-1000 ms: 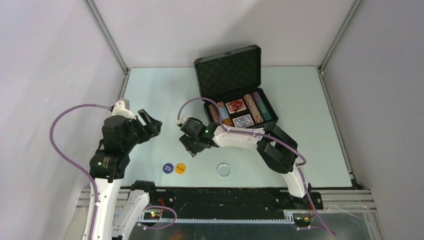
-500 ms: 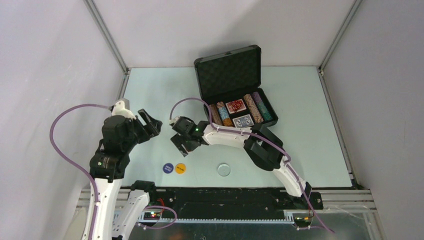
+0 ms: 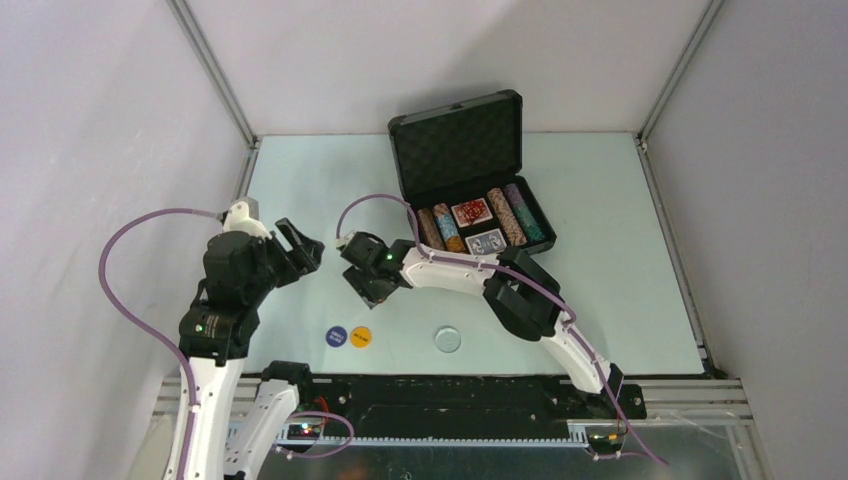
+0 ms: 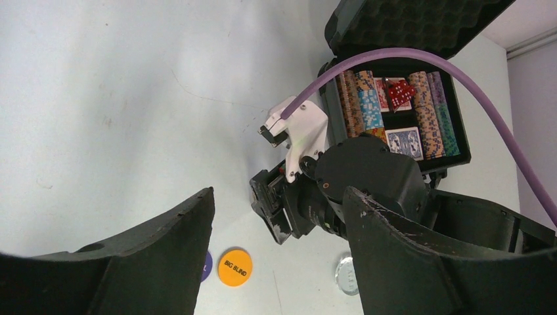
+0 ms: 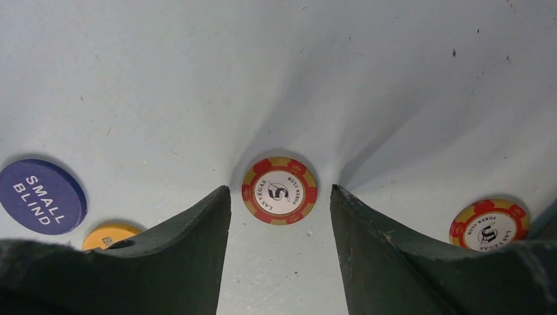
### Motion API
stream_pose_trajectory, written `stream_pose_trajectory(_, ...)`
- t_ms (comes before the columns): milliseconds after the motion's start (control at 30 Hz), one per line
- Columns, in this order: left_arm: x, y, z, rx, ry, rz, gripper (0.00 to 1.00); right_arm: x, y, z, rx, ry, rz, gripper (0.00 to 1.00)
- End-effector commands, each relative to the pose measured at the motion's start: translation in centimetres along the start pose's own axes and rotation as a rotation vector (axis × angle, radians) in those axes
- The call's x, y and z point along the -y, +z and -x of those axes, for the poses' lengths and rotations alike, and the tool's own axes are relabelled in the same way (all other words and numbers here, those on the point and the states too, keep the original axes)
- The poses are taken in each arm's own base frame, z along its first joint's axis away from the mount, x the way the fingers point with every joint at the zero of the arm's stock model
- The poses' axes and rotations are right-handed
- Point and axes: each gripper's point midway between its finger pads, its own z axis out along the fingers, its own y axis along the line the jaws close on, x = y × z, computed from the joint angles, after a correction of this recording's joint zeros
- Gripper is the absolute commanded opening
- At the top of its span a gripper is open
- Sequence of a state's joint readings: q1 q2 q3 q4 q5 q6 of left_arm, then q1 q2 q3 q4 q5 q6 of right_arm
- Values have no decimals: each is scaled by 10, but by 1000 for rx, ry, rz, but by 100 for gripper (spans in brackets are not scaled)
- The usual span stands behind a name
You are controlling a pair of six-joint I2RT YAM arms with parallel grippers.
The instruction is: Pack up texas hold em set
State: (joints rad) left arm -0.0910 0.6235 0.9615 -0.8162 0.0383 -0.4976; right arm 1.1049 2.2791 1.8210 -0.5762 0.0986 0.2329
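Swinging left and away from the case since a second ago, the right gripper (image 3: pixel 363 284) now hangs low over the middle-left of the table (image 3: pixel 620 260); the left gripper (image 3: pixel 303 243) has not shifted.

That black hard case (image 3: pixel 470 175) stands open toward the far side, its lid up and the egg-crate foam showing. Inside lie rows of striped poker chips (image 4: pixel 360 105), two card decks (image 4: pixel 406 141) and red dice (image 4: pixel 397 94) (seemingly resting on the red-backed deck). Most of the set looks packed.

Out on the table are:
- a red-and-yellow Las Vegas chip (image 5: pixel 279 195), with a second chip (image 5: pixel 489 226) of the same kind near it;
- the blue Small Blind button (image 5: pixel 41 195), with the orange Big Blind button (image 4: pixel 234 266) just beside it;
- a clear round button (image 3: pixel 447 340) further right.

The right jaws stand apart, straddling the first chip without gripping it. The left jaws are apart too and hold nothing. By my judgement, five loose pieces are left to put in, and then the lid to close.
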Motion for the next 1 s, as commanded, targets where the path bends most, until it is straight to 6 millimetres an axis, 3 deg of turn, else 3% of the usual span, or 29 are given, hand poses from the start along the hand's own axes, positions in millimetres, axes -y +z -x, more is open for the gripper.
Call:
stream_pose_trajectory(0, 6, -1, 7, 31, -5, -29, 77, 0, 16, -21, -76, -39, -34, 61)
stream_pose_trajectory(600, 6, -2, 8, 33, -3, -31, 77, 6, 15, -28, -86, -32, -64, 44)
stream_pose_trajectory(967, 5, -1, 8, 32, -7, -22, 77, 11, -27, 23, 92, -14, -33, 44)
